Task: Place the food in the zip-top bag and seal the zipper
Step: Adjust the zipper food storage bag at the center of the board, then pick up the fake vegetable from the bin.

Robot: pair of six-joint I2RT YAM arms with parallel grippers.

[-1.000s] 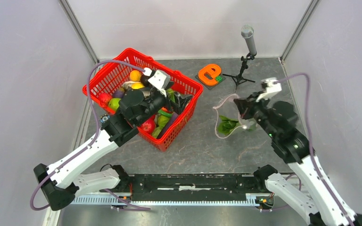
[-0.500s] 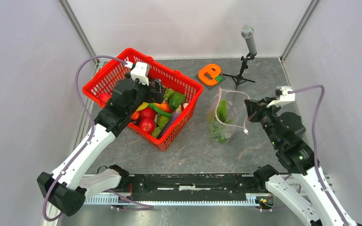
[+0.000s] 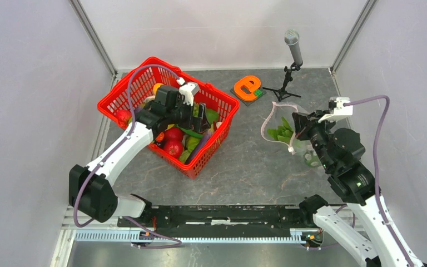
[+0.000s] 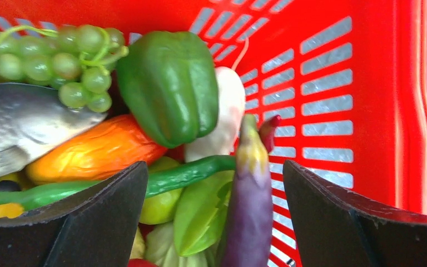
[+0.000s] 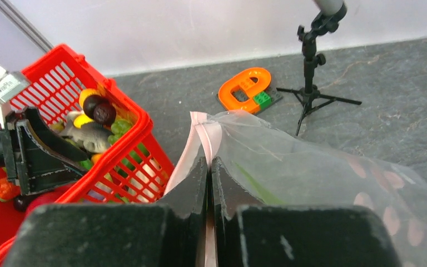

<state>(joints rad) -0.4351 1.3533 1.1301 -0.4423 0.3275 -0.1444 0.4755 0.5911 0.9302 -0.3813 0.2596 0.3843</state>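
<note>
Bag [image 3: 287,118] is right of the basket [image 3: 226,101] with green leaves [image 3: 281,133] inside. We pinch its zipper [image 5: 200,127] tight with our right gripper [image 5: 209,168]. Our left gripper [image 4: 214,169] is spread wide above the pepper [image 4: 169,83] and eggplant [image 4: 250,206] in the basket

You're looking at a robot lab cell: plain pale wall panels [image 3: 33,83], bare metal corner posts [image 3: 93,39], grey mic on black tripod [image 3: 295,50], black mounting rail [image 3: 228,214] at table's near edge.

Plain pale walls [image 3: 217,28] close in three sides, with metal posts [image 3: 92,36] at the back corners. The surface [image 3: 244,167] is dark grey, perhaps slate-patterned. A microphone [image 3: 295,53] stands at the back.
</note>
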